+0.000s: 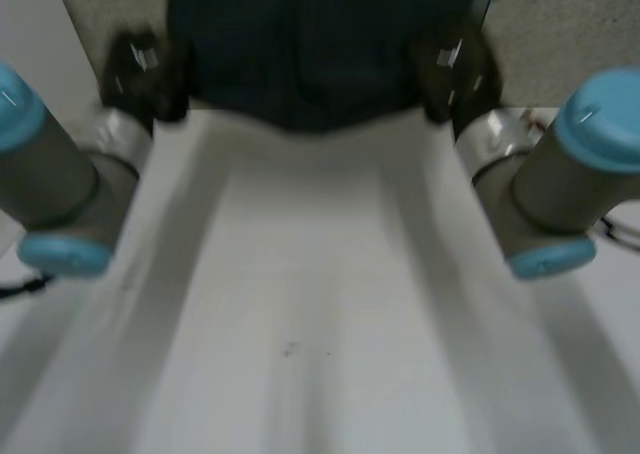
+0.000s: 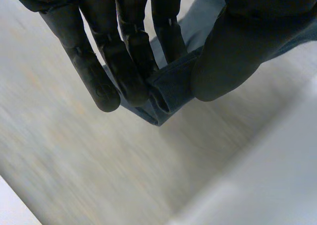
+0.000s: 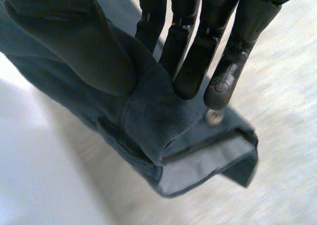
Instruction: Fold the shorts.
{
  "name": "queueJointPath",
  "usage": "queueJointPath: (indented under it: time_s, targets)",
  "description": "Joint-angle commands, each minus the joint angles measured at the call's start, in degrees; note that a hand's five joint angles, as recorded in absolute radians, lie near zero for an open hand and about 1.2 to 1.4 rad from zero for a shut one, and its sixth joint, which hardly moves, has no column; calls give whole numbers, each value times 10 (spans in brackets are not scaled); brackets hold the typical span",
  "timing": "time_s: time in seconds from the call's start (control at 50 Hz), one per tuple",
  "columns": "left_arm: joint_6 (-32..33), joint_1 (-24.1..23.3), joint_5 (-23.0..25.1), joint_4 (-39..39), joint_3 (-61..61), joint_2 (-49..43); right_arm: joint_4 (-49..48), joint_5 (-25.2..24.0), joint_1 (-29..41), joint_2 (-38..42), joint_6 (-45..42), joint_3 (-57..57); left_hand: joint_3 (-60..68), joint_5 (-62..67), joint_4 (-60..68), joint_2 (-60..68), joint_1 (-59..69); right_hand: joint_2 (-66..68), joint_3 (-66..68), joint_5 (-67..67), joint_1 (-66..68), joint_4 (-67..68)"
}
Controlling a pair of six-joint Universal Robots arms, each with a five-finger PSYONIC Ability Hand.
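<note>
The dark blue fabric shorts [image 1: 310,59] are at the far edge of the white bench [image 1: 300,304], about in the middle of that edge, stretched wide between the two robot hands. The cloth is lifted well clear of the bench.

The left robot hand [image 2: 126,61] is closed on the side of the shorts nearer the left edge of the bench. Its fingers [image 2: 99,81] and its thumb [image 2: 230,56] pinch a folded corner of the cloth between them.

The right robot hand [image 3: 198,61] is closed on the opposite side, nearer the right edge. Its thumb [image 3: 84,51] presses a thick fold of cloth against the fingers [image 3: 225,81]. A small round metal button [image 3: 214,117] sits on the cloth just beside the fingertips, and below it the hem corner shows its paler inner side.
</note>
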Motion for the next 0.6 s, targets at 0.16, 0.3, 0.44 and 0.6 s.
queueJointPath:
  time_s: [0.16, 0.3, 0.44, 0.6]
  targets:
    - [7, -2, -1, -77, -109, -131, 107, 5, 10, 124, -50, 52, 116, 155, 112, 116, 176, 129, 108, 133, 243, 117]
    - [7, 9, 0, -151, -141, -63, 213, 14, 3, 59, -43, 72, 116, 155, 112, 116, 176, 129, 108, 133, 243, 117]
    - [15, 14, -1, -194, -178, 28, 287, 14, 3, -4, -43, 93, 116, 155, 112, 116, 176, 129, 108, 133, 243, 117]
    - [126, 10, 2, -422, -222, 139, 513, 3, 1, -70, -96, 121, 116, 155, 112, 116, 176, 129, 108, 133, 243, 117]
